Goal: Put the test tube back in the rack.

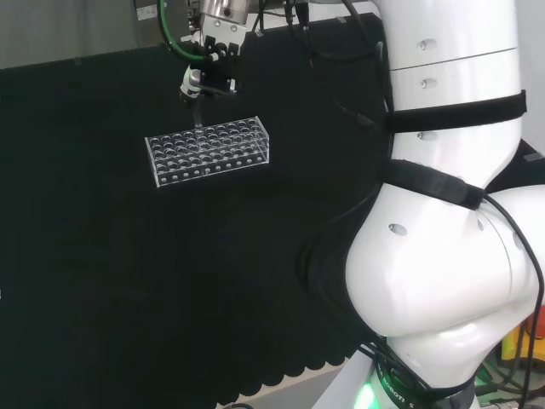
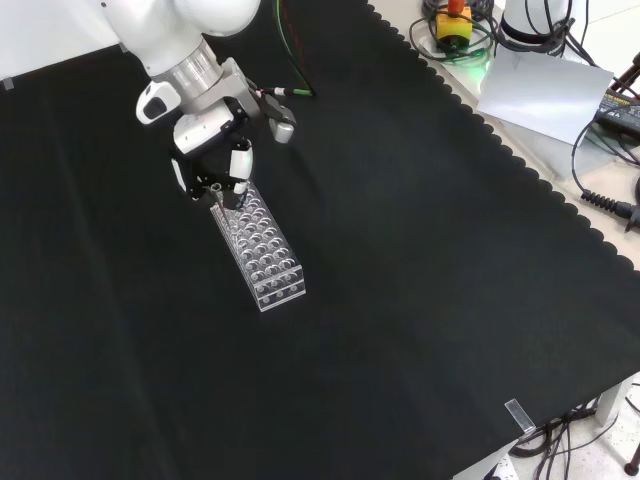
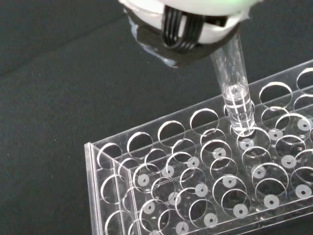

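- One clear rack (image 1: 209, 151) of round holes, lying on the black cloth (image 1: 128, 298) toward the far edge in the head view, well in from the scalloped near edge.
- Same rack (image 2: 260, 252) in the front view, long and narrow, running from under the hand down toward the cloth's middle.
- Hand (image 1: 209, 72) poised over the rack's far long side in the head view; in the front view the hand (image 2: 215, 165) over the rack's upper end.
- Fingers curled in, pinching a clear test tube (image 3: 234, 88) near its top.
- Tube roughly upright with a slight tilt, rounded bottom down, lower end at the mouth of a hole in the rack's (image 3: 195, 186) outer row, near its middle; how far inside the hole, hard to tell through the glass.
- Every other hole seen in the wrist view open and unfilled.
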